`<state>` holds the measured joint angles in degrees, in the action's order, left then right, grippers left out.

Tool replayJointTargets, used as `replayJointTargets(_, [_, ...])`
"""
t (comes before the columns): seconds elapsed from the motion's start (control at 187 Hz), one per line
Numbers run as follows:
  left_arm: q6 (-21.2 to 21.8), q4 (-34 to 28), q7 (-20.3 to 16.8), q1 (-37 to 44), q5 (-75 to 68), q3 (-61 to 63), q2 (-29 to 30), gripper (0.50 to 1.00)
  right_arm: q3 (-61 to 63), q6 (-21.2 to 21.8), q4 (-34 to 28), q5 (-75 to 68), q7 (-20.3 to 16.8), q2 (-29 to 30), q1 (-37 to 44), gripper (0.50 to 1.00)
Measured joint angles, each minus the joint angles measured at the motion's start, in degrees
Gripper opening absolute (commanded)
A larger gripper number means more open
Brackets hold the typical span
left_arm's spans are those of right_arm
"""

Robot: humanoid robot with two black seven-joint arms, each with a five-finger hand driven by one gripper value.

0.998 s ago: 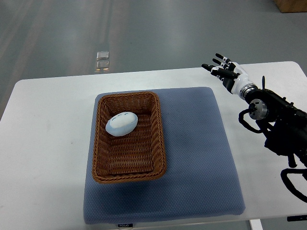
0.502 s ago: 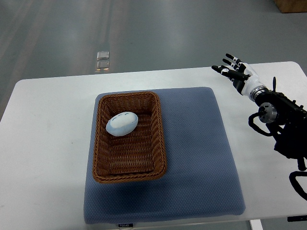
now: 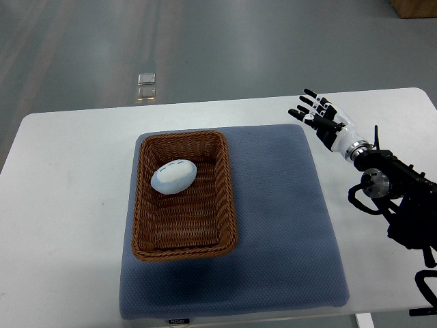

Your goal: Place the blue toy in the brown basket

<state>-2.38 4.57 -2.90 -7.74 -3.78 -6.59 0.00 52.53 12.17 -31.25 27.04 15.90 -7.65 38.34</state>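
Note:
The blue toy (image 3: 173,176), a pale blue egg-shaped plush, lies inside the brown wicker basket (image 3: 227,198), in its far half. The basket stands on the left part of a blue-grey mat (image 3: 280,212). My right hand (image 3: 315,117) is open and empty, fingers spread, hovering over the mat's far right corner, well to the right of the basket. Its arm comes in from the right edge. The left arm does not show.
The mat lies on a white table (image 3: 68,205). The table's far edge runs just behind the mat, with grey floor beyond. A small clear object (image 3: 145,85) lies on the floor.
My right hand moved right and away half a second ago, then came back left and nearer, over the mat's corner. The toy and basket have not moved.

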Motion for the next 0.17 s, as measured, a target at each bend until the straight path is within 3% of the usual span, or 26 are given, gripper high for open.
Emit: replayJointTargets(0.171, [0.0, 0.0, 0.0, -0.07, 0.0, 0.0, 0.0, 1.0, 0.36, 0.27, -0.57, -0.38, 1.38, -0.21, -0.48, 0.913])
